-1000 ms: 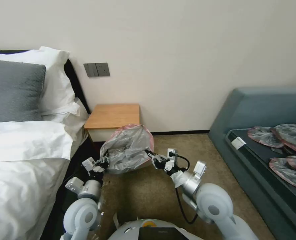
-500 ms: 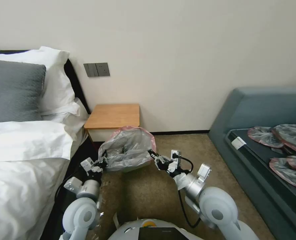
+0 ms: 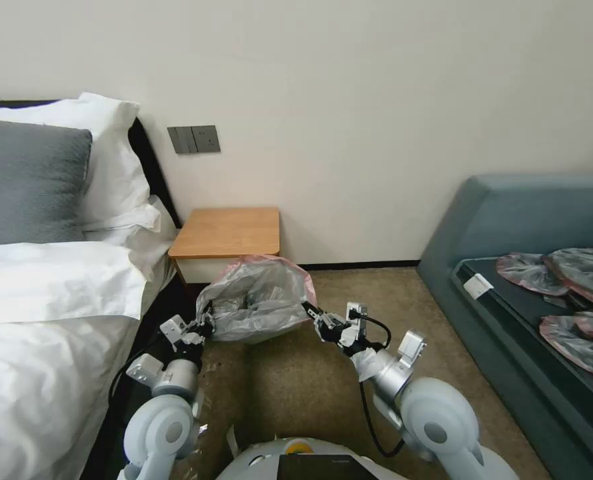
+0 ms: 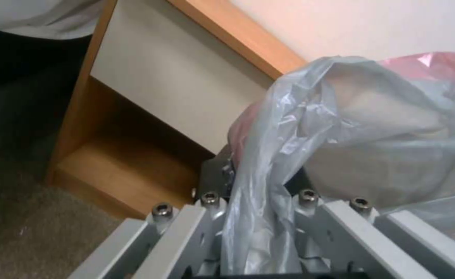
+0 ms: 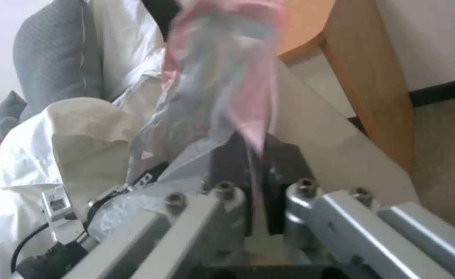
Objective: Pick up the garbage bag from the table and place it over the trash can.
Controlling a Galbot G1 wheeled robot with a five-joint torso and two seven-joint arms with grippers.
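Now both grippers pinch opposite edges of the thin crinkly translucent grey garbage bag with its pinkish-red rim: the left gripper clamped on its left side, the right gripper clamped on its right. Stretched between them, it hangs low before the small orange-brown wood-topped table, above the tan carpet.

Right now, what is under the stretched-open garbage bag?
The garbage bag, held between the left gripper and right gripper, covers what is below it. Beside it are carpet and the table; whether a trash can stands beneath cannot be seen.
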